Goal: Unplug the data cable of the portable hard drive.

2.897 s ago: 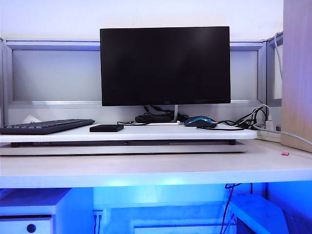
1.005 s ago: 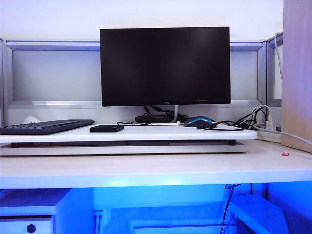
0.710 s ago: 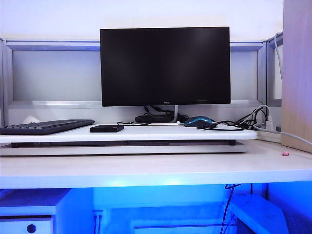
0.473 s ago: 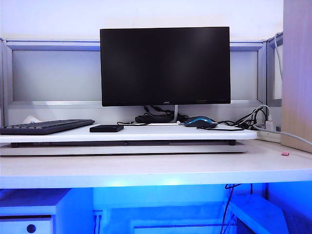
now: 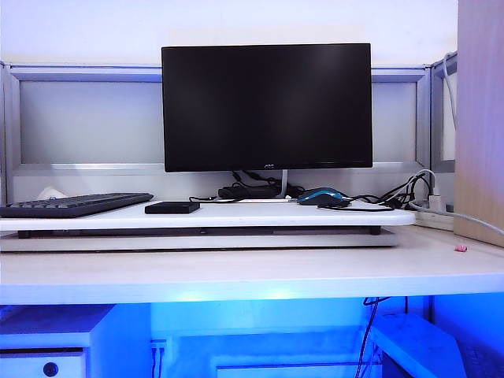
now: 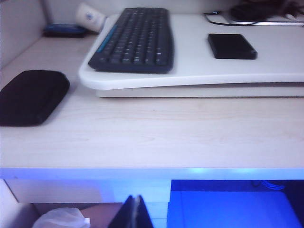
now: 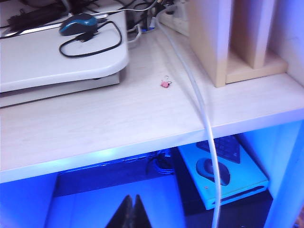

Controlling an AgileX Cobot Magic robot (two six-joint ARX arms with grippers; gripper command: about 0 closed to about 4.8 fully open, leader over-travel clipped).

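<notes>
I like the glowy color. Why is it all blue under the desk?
Exterior view: a blue light glows under the desk, and the monitor is dark. Left and right wrist views: the same glow tints the desk's front edge; both are a little soft.

The exterior view sits low in front of the desk (image 5: 252, 272), about level with its top, and faces straight at the monitor (image 5: 267, 106) from a moderate way off. The left wrist view looks from above and in front of the desk's near edge, on the left, angled down and forward over the keyboard (image 6: 133, 39); the closed left tool (image 6: 132, 212) shows at its lower edge. The right wrist view hangs likewise on the right side, closed right tool (image 7: 129, 211) in frame, facing the mouse (image 7: 78, 23). All three share the raised white platform (image 5: 236, 216); the portable hard drive (image 6: 232, 46) appears in the exterior and left wrist views.
</notes>
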